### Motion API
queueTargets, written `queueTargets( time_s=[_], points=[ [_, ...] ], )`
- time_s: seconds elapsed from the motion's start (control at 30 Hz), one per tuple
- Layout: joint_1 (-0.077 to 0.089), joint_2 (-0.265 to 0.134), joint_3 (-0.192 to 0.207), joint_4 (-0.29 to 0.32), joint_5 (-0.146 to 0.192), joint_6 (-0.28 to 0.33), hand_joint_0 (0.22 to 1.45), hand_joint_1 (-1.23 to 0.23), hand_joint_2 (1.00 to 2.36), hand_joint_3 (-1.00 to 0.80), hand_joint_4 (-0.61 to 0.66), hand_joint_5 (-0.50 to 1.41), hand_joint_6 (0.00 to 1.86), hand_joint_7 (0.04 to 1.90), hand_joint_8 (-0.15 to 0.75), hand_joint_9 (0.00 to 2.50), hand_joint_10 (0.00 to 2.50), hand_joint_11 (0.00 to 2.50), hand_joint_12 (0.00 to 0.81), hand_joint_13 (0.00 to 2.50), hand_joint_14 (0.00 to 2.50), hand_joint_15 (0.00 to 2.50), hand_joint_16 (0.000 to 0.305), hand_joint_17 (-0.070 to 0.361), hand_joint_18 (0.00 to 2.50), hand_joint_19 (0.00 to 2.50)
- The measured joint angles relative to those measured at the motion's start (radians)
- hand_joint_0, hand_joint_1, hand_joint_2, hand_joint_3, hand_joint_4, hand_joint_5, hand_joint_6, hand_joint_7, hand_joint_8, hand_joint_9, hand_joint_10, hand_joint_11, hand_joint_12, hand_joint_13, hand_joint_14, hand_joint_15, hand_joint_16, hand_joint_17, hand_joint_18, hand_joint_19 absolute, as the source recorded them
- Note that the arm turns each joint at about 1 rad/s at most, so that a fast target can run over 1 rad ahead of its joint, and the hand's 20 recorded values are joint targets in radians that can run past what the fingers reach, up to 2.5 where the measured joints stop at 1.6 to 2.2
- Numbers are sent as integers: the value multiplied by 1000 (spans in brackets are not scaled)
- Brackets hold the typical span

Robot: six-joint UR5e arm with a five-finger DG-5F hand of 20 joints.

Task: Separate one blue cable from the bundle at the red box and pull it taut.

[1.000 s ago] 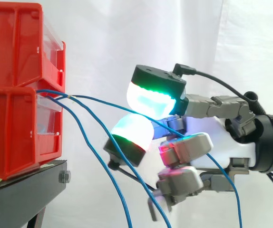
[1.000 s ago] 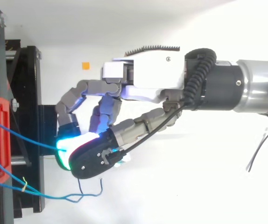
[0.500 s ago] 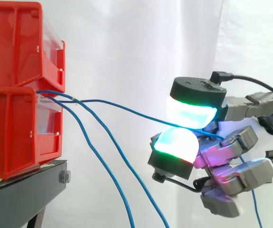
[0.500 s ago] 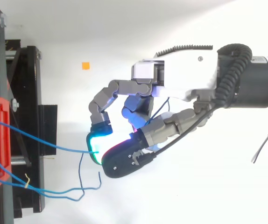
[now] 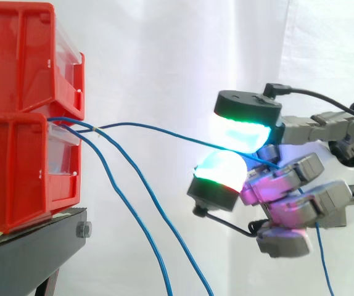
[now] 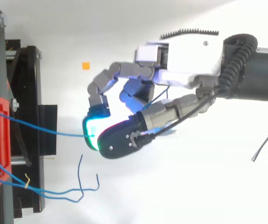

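A blue cable (image 5: pixel 152 127) (image 6: pixel 40 129) runs from the front of the lower red bin (image 5: pixel 16 172) rightwards to my hand (image 5: pixel 294 185) (image 6: pixel 190 51). The hand is shut on this cable, pinching it between two green-cyan glowing fingertips (image 5: pixel 238 131), one above the other. The cable spans the gap with a slight upward bow. Behind the pinch it drops away under the hand. Two other blue cables (image 5: pixel 140 216) (image 6: pixel 54 191) hang loose from the same bin front and fall steeply. A small yellow tie (image 6: pixel 25 179) holds those together near the bin.
A second red bin (image 5: pixel 16 55) is stacked on the lower one, both on a black stand (image 5: pixel 29 253) (image 6: pixel 24 93) at the left. A small orange marker (image 6: pixel 85 66) lies on the white surface. A white curtain hangs behind.
My hand has drawn back to the right, away from the bins, with the cable pinched. The cable now runs longer and straighter. In the last half second the hand shifted only slightly.
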Motion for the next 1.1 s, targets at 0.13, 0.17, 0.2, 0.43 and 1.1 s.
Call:
queueTargets(
  time_s=[0.13, 0.17, 0.2, 0.43, 1.1],
  points=[
    [5, 0, 0, 30, 43, 1, 616, -669, 1018, -124, 148, -116, 875, 1117, 405, 874, 1959, 1064, 409, 1233, 1633, 1005, 53, 119, 1375, 1819],
    [6, -1, 0, 35, 47, 1, 617, -669, 1016, -125, 143, -116, 874, 1113, 402, 869, 1974, 1054, 411, 1215, 1781, 957, 53, 120, 1343, 1731],
    [8, -1, 0, 39, 51, -1, 619, -668, 1017, -127, 142, -116, 874, 1115, 401, 862, 1985, 1057, 414, 1170, 2003, 917, 54, 122, 1292, 1544],
    [13, 0, -1, 46, 57, -18, 627, -667, 1018, -146, 152, -120, 873, 1105, 382, 886, 1974, 1062, 411, 1009, 2500, 838, 57, 129, 1124, 1101],
    [13, 0, -1, 43, 61, -24, 588, -689, 1012, 25, 179, -62, 838, 1212, 506, 1586, 2500, 1561, 521, 1680, 2500, 811, 95, 214, 1799, 717]
  ],
)
